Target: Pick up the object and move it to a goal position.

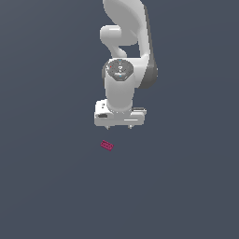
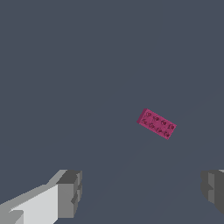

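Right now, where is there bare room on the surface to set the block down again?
Almost everywhere: the grey surface is bare on all sides of the pink block. The only occupied spots are the block itself and the area under the open gripper, just beyond it.

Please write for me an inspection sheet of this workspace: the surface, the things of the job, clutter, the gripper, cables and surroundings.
Surface: plain dark grey-blue ground, flat, with no marks or edges seen.
Job's things: one small magenta-pink block with dark marks on its top face, lying flat and skewed, not held. No goal marker seen.
Clutter: nothing seen.
Gripper: white gripper hangs above the ground, pointing down, empty. In the wrist view its grey fingers stand wide apart and the block lies beyond them, nearer one finger, not between them. In the exterior view the block is below the gripper, slightly to that view's left.
Cables: nothing seen.
Surroundings: only the white arm and the grey background.
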Controlling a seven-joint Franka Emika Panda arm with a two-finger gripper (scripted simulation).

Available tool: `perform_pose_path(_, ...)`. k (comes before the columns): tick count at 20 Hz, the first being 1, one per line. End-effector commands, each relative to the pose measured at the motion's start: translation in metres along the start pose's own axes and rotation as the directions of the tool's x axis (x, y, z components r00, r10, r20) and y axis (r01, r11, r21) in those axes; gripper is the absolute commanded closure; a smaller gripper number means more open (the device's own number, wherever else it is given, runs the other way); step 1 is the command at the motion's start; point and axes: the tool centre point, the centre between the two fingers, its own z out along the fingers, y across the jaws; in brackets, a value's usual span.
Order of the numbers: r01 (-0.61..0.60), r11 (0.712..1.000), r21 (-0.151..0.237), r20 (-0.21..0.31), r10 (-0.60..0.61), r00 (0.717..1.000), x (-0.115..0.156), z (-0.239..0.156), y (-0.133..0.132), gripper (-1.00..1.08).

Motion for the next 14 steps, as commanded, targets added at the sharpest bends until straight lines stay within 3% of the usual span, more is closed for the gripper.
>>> perform_pose_path(1, 0.0, 1.0, 0.0, 0.0, 0.0, 1.0, 0.0, 0.0, 0.0, -0.92)
perform_pose_path(9, 0.018, 1.0, 0.0, -0.065, -0.018, 0.998, 0.017, -0.029, 0.002, -0.92)
perform_pose_path(14, 0.017, 1.0, 0.0, -0.066, -0.017, 0.998, 0.017, -0.029, 0.002, -0.92)
